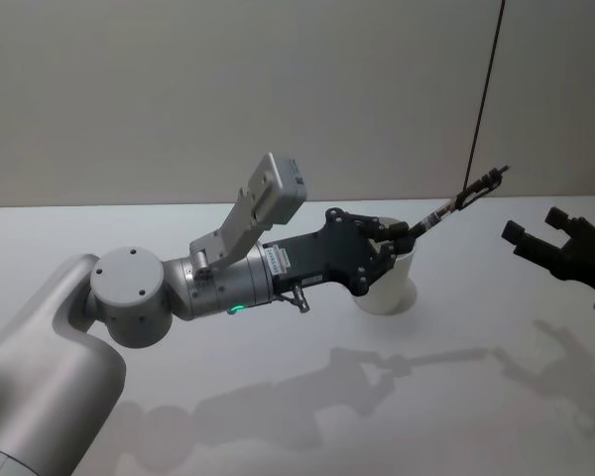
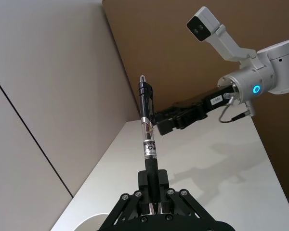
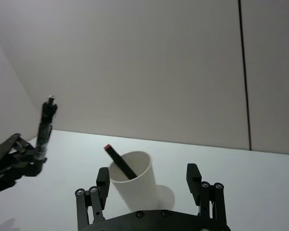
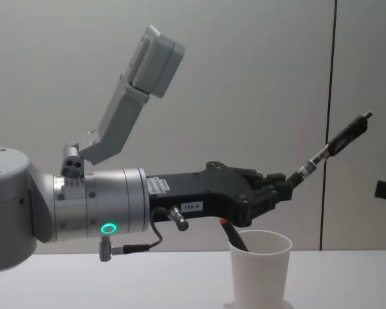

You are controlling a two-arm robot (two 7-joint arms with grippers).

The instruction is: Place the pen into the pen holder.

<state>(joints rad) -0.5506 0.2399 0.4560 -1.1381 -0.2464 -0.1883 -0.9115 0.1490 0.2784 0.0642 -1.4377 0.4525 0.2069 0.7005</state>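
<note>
1. Nearest is the silver left arm (image 1: 129, 297), which reaches in from the near left across the white worktop (image 1: 79, 238).
2. Its left gripper (image 1: 407, 233) hangs above the pen holder (image 1: 387, 288), with the fingers (image 2: 156, 185) clenched on the lower end of the pen (image 1: 456, 203).
3. That pen is a black one with a clear middle section. It is in the air (not in the cup) and slants up and to the right from the fingers, its free tip well above the rim.
4. In the chest view the grasped end sits just over the right side of the pen holder's rim and does not touch it.
5. That pen holder, a white paper cup, stands upright on the worktop near the middle of the scene.
6. A second pen (image 3: 120, 162), dark with a red end, leans inside it with its top poking over the left side of the rim.
7. Over on the right, the right gripper (image 1: 540, 230) hovers clear of the cup, its fingers (image 3: 103, 180) spread apart and gripping nothing.
</note>
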